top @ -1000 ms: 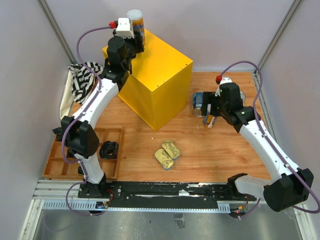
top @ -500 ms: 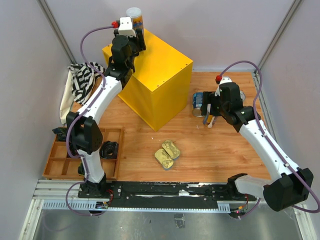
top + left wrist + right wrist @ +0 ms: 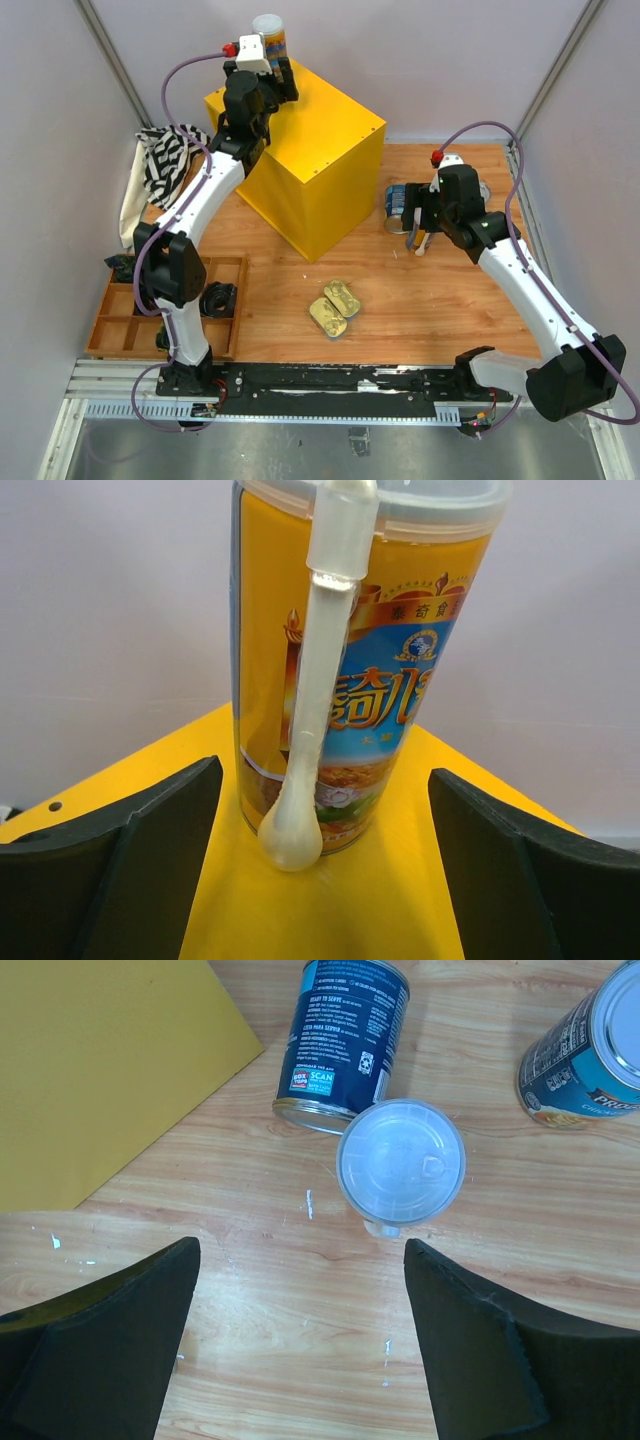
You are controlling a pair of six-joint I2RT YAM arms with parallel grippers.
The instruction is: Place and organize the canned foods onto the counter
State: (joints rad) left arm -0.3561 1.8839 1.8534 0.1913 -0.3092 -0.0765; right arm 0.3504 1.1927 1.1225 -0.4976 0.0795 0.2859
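Note:
The yellow counter (image 3: 320,150) stands at the back of the table. One tall slim can with a white lid (image 3: 270,38) stands upright on its far corner. My left gripper (image 3: 277,78) is open just in front of that can (image 3: 370,660), and its fingers (image 3: 150,830) do not touch it. My right gripper (image 3: 418,236) hangs open over the wood floor beside a second white-lidded can (image 3: 401,1163), which stands upright. A blue-labelled can (image 3: 342,1040) lies on its side behind it. Another blue can (image 3: 590,1055) is to the right. Two flat gold tins (image 3: 335,306) lie in the middle.
A wooden compartment tray (image 3: 120,325) with small black objects (image 3: 218,298) sits at the near left. A striped cloth (image 3: 165,165) hangs left of the counter. The counter's yellow side (image 3: 90,1070) is close on the right gripper's left.
My left jaws have spread wider, away from the tall can, which stays upright on the counter. The left arm has shifted slightly to the right. The right arm has not moved.

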